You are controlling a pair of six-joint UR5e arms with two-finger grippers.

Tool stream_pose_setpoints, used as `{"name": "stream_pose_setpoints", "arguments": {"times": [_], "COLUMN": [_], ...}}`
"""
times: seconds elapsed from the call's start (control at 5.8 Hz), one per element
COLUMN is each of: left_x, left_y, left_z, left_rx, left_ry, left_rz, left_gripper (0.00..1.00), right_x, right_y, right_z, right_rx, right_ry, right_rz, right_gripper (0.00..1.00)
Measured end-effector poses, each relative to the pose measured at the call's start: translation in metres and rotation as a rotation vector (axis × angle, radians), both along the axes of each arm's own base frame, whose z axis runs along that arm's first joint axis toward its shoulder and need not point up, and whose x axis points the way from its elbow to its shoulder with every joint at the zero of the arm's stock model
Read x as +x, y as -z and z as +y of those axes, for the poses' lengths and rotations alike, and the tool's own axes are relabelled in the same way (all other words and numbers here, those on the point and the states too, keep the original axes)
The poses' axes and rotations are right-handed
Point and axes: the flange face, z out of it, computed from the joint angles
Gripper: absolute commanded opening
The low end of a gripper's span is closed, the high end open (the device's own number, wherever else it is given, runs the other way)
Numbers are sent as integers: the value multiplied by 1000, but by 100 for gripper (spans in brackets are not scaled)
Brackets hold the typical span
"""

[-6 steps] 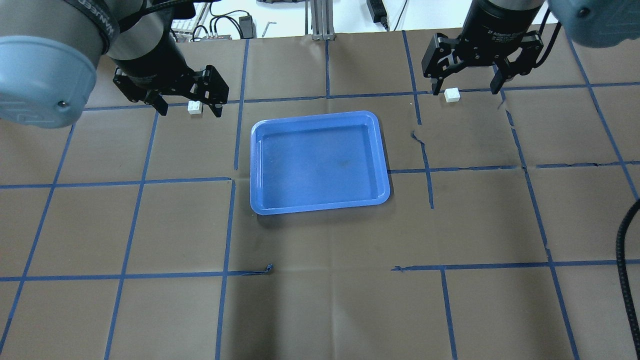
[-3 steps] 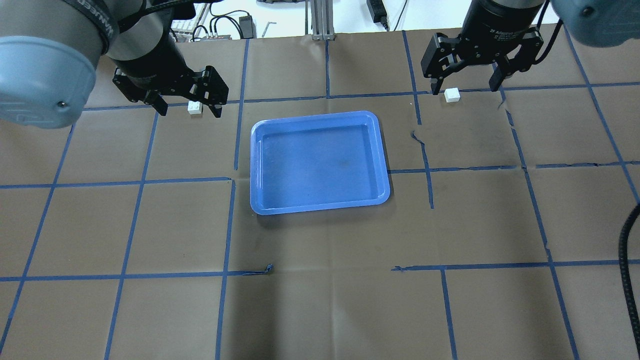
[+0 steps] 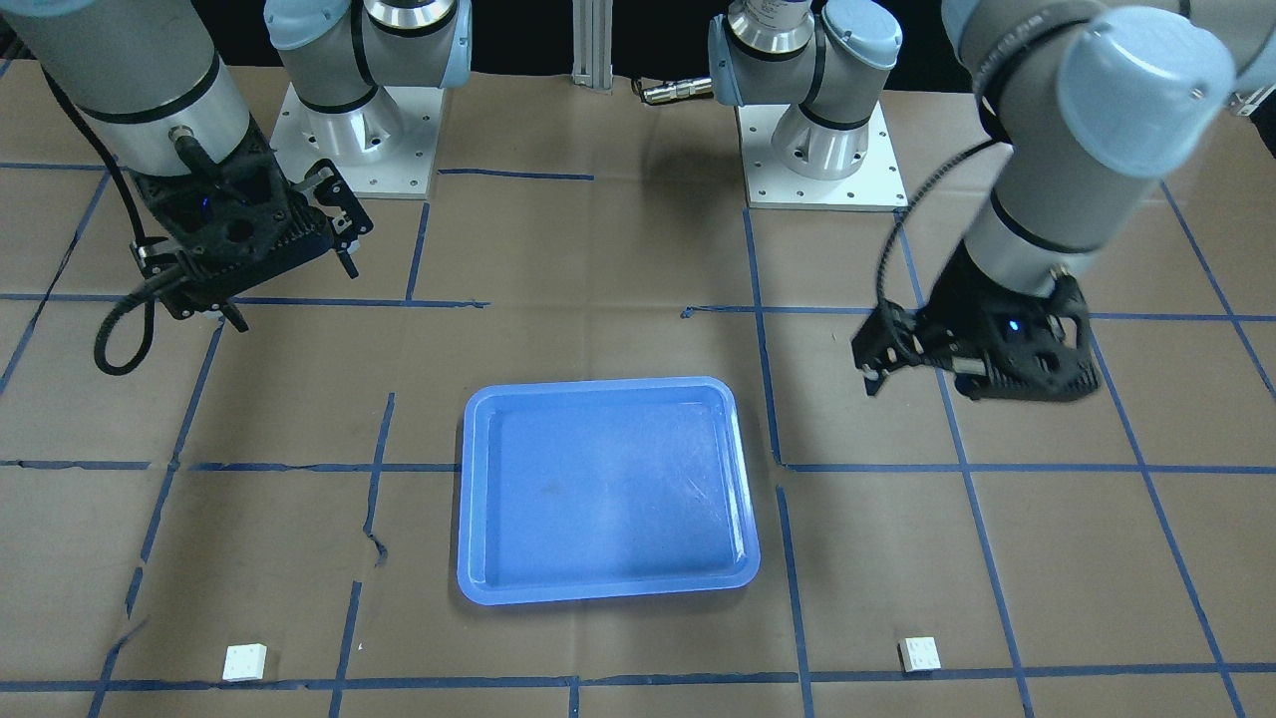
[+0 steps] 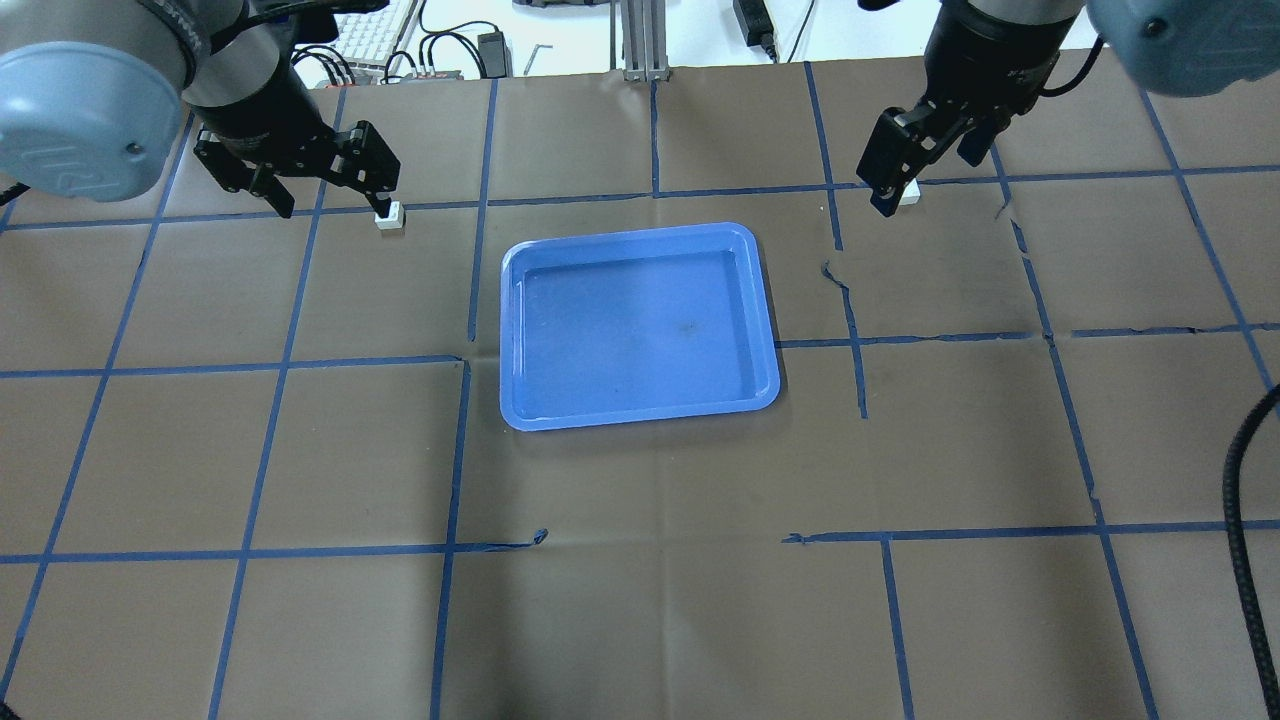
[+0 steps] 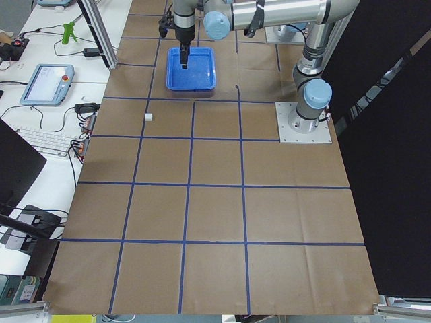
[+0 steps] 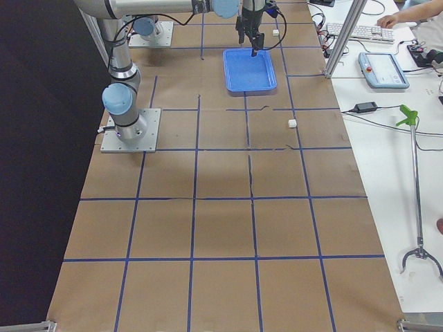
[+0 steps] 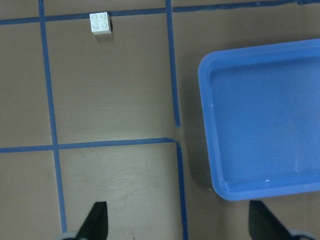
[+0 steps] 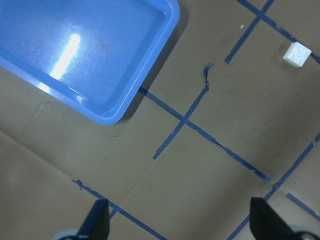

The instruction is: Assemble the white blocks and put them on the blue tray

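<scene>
Blue tray (image 4: pixel 640 330) lay flat near the middle of the brown-papered tabletop (image 4: pixel 640 620), with nothing in it. Blue tape lines (image 4: pixel 455 450) marked the paper into squares.

We noted the two white blocks separate, unassembled, both on the tabletop and off the tray. The left-side white block (image 3: pixel 919 653) sat well apart from the tray on the robot's left, studs up, just beside a tape line. The right-side white block (image 3: pixel 244 661) sat well apart from the tray on the robot's right, also studs up, close to a tape line. Both lay on the side of the tray away from the robot's bases.

Left gripper (image 4: pixel 334 203): jaws spread wide, holding nothing. In the left wrist view we saw both fingertips (image 7: pixel 97 220) at the bottom edge, the block at top left and a corner of the tray at right.

Right gripper (image 4: pixel 925 178): jaws likewise spread wide and holding nothing. Its wrist view showed the block at top right and a tray corner at top left.

In the overhead view a finger of each gripper overlapped its block; the front view showed both grippers clear of the blocks, not touching them.
</scene>
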Motion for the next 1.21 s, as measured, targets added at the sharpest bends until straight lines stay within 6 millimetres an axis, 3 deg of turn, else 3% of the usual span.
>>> {"name": "stream_pose_setpoints", "arguments": {"times": [0.17,0.34,0.52,0.86,1.03,1.21], "left_x": [32,48,53,53,53,53], "left_y": [59,113,158,218,235,238], "left_z": [-65,-110,-129,-132,-130,-130], "left_rx": [-19,-39,-52,-90,-101,-107], "left_ry": [-10,-14,-16,31,46,51], "left_rz": [-3,-4,-1,-7,-13,-16], "left_gripper": [100,100,100,100,93,65], "right_x": [-7,-19,-38,-85,-113,-143], "right_y": [10,20,27,37,44,59], "right_z": [-11,-26,-46,-106,-145,-177], "right_rx": [4,-4,-17,-45,-67,-93], "right_ry": [-190,-381,-558,-796,-879,-924], "right_rz": [-11,-19,-22,-18,-20,-51], "right_gripper": [99,99,99,100,100,100]}}
